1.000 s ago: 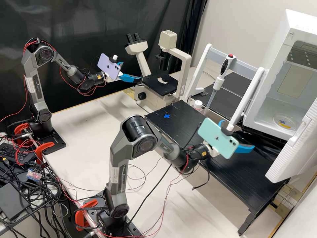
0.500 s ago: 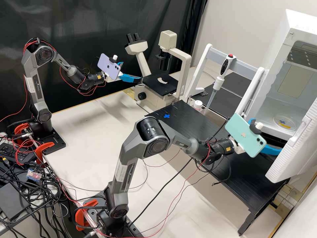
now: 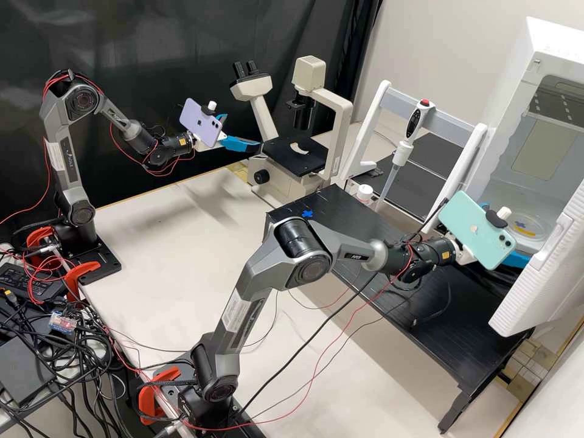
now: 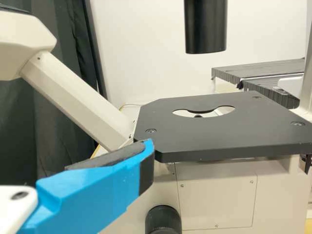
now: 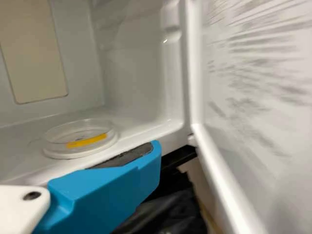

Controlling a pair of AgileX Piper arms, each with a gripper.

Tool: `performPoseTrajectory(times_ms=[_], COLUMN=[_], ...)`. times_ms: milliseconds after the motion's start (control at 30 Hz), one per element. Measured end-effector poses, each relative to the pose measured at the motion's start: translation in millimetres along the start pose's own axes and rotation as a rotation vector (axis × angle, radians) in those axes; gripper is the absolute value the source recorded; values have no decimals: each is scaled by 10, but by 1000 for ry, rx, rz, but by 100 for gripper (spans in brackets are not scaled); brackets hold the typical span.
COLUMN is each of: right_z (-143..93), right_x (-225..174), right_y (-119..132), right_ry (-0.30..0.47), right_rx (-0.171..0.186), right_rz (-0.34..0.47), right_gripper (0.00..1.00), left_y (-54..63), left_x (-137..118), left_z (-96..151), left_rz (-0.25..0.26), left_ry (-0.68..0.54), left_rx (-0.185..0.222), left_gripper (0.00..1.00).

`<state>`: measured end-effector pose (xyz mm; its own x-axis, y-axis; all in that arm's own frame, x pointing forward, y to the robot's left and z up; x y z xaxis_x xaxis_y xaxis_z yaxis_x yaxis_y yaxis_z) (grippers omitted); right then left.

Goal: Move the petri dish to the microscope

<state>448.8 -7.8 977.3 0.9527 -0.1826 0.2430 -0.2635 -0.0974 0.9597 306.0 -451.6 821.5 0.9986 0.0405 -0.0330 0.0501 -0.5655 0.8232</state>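
Right gripper (image 3: 507, 233) at the incubator (image 3: 563, 48) opening, 2 jaws apart, nothing held; petri dish (image 5: 82, 148) flat on the chamber floor, just inside. Risks: 1) poor alignment nudges dish deeper, 2) swinging wide clips open door (image 3: 544, 280).

And the right gripper (image 3: 510, 236) is being swept forward! From above the black platform (image 3: 480, 331) it is carried across to the mouth of the white chamber (image 3: 556, 39), beside the open door (image 3: 550, 274). The pale green phone (image 3: 476, 230) is borne along with it. Behind, the arm's elbow (image 3: 304, 246) is pushed forward, the forearm is lowered flatter, and the loose cables (image 3: 449, 307) are dragged along too.
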Motion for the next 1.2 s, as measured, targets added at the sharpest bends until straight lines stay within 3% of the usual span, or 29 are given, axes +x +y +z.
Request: performPoseTrajectory(times_ms=[233, 333, 633, 767, 833, 1000, 1200], right_z=[-119, -157, -167, -115, -96, -71, -57], right_x=[273, 379, 609, 707, 743, 805, 869], right_y=[-113, -173, -279, -339, -362, -413, -423], right_ry=[-10, -7, -22, -37, -35, -21, -5], right_rx=[-40, -100, -169, -172, -146, -122, -132], right_rz=[-35, -48, -66, -94, -96, -112, -108], right_gripper=[100, 100, 100, 100, 100, 100, 100], left_y=[0, 0, 0, 0, 0, 0, 0], left_x=[0, 0, 0, 0, 0, 0, 0], left_z=[0, 0, 0, 0, 0, 0, 0], left_rz=[0, 0, 0, 0, 0, 0, 0], left_ry=[0, 0, 0, 0, 0, 0, 0], left_rx=[0, 0, 0, 0, 0, 0, 0], left_gripper=[100, 100, 100, 100, 100, 100, 100])
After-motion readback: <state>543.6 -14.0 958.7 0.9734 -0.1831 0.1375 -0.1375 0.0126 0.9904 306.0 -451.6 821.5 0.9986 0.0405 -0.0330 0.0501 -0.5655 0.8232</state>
